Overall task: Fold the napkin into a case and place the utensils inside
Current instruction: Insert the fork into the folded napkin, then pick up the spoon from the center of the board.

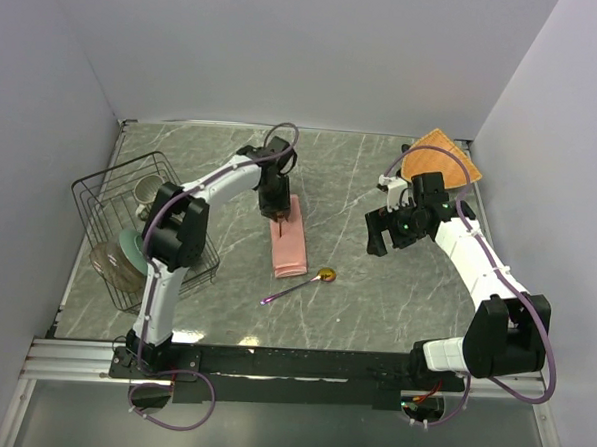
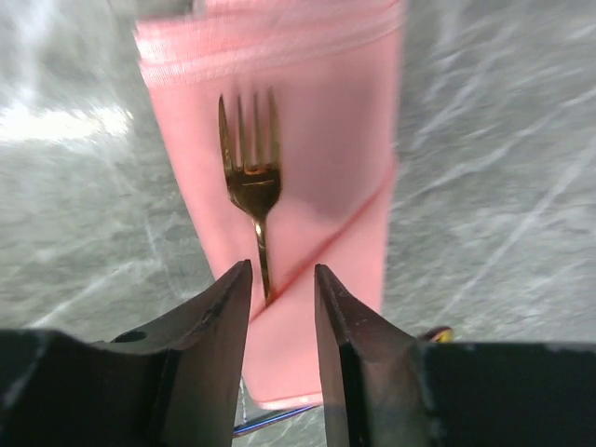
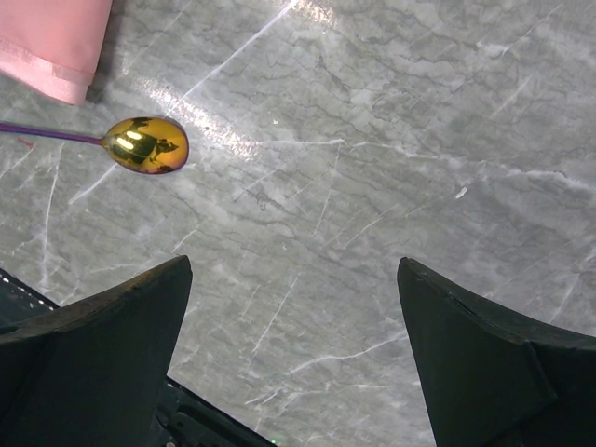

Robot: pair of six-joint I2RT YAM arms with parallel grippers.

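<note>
The slim gold fork [image 2: 250,172] lay tucked into the salmon-pink folded cloth case [image 2: 345,140], with the left hand [image 2: 282,270] parted over its handle, gripping nothing. Next, the empty, wide-open right hand [image 3: 293,265] likely had to fetch the purple-handled gold spoon [image 3: 146,144] lying near-right of the case.

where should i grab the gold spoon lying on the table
Grip the spoon by its thin purplish handle, about midway, coming straight down with the jaws across it. It lies flat on the table, so only the handle's narrow sides offer a pinch; the rounded bowl is wider and likely slick.
</note>
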